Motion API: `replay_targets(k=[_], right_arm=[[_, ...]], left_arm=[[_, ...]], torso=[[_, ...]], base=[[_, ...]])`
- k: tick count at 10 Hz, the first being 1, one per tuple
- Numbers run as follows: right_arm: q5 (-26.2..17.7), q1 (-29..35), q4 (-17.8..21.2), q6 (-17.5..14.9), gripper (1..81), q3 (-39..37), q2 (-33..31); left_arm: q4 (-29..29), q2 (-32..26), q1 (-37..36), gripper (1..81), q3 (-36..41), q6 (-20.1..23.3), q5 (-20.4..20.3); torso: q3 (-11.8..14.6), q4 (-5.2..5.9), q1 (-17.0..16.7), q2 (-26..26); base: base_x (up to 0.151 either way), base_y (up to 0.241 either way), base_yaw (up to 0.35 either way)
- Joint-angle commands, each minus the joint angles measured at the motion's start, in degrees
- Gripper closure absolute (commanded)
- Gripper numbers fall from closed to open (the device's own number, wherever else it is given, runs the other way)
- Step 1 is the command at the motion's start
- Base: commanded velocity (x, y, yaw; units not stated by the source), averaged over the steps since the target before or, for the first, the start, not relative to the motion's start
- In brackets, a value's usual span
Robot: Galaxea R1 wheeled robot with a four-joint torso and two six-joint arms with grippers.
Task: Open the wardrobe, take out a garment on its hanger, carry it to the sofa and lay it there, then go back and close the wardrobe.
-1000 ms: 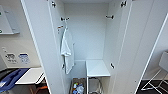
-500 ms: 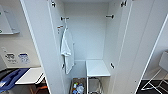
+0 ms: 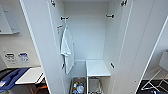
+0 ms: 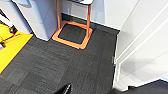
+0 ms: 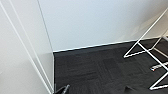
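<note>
Two doors of the wardrobe (image 3: 87, 37) are standing wide open, and across the last second nothing is changing: the head view is holding the same framing, so the base is sitting still, squarely facing the white interior. I am reading that as the opening step being finished and the robot pausing in front of the cabinet rather than driving. Inside, a white T-shirt (image 3: 67, 47) is hanging from the left end of the rail, close against the left side wall, its hem reaching down towards the level of a white shelf (image 3: 97, 67) that is filling the lower right part. Below, a bin (image 3: 78, 87) of small coloured items is sitting on the wardrobe floor. That T-shirt is the one piece of clothing hanging on the rail, so I am judging that the taking-out step may already be behind us, though I cannot be sure. The wardrobe itself is looking tall, narrow and plain white, with dark hinges showing near the top of each door. The left pincer (image 4: 97, 91) is hanging low over dark carpet (image 4: 62, 65) near an orange frame (image 4: 72, 37), beside the left door's edge. The right pincer (image 5: 96, 91) is hanging over the same carpet, near a white wire stand (image 5: 150, 47). Whether either pincer is spread or pressed together I cannot tell.
</note>
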Motion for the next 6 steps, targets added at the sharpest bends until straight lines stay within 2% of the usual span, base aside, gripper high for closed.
replay_targets(k=[1,2,3,4,6], right_arm=[[-9.09,19.42,-4.95,-0.04,1.0,-10.8,-6.86],[-11.0,22.14,-4.34,0.05,1.0,-10.28,-7.56],[-13.13,24.7,-2.14,0.05,1.0,-7.9,-8.35],[-16.18,27.15,1.35,0.05,1.0,-2.16,-10.44],[-20.5,31.03,9.52,0.13,1.0,9.21,-13.88]], left_arm=[[-0.83,-7.82,-9.66,1.0,-2.05,-2.07,3.01],[-0.74,-8.87,-12.98,1.0,-1.7,-4.08,4.31],[-0.47,-9.49,-18.09,1.0,-1.17,-4.27,8.72],[0.57,-10.01,-22.91,1.0,0.22,-4.27,13.52],[1.11,-10.73,-32.05,1.0,5.66,-4.27,19.15]], torso=[[0.0,0.0,0.0,0.0],[0.0,0.0,0.0,0.02],[-0.02,0.0,0.02,0.02],[-0.02,0.0,0.02,0.05],[-0.04,0.0,0.04,0.06]], base=[[0.0,0.0,0.0],[0.0,0.0,0.0],[0.0,0.0,0.0],[0.0,0.0,0.0],[0.0,0.0,0.0]])
